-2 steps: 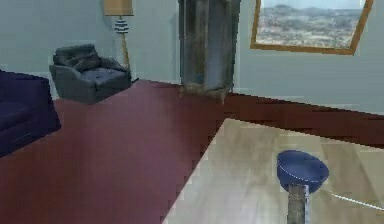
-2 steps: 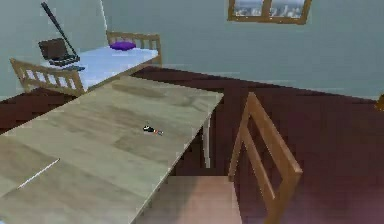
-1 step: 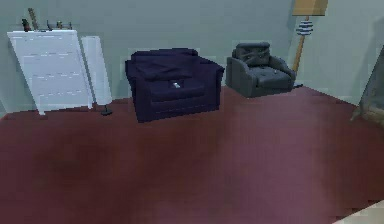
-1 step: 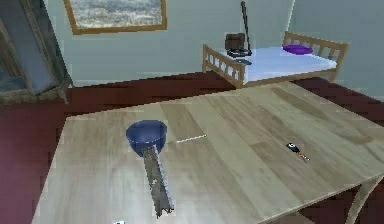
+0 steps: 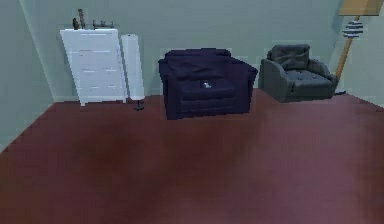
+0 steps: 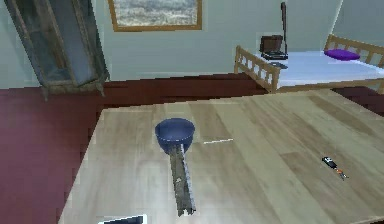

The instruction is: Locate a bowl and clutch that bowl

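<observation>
One blue bowl (image 6: 175, 130) on the table (image 6: 280, 150) — no fingers in view at it, their state impossible to tell.

The forward view is dim and evenly lit; the dark red floor (image 5: 190, 175) carries broad soft shadows, and the white chest of drawers (image 5: 95, 65) leans slightly near the left edge. The arm side view is brighter, its pale wooden tabletop (image 6: 270, 160) lit flatly.
</observation>
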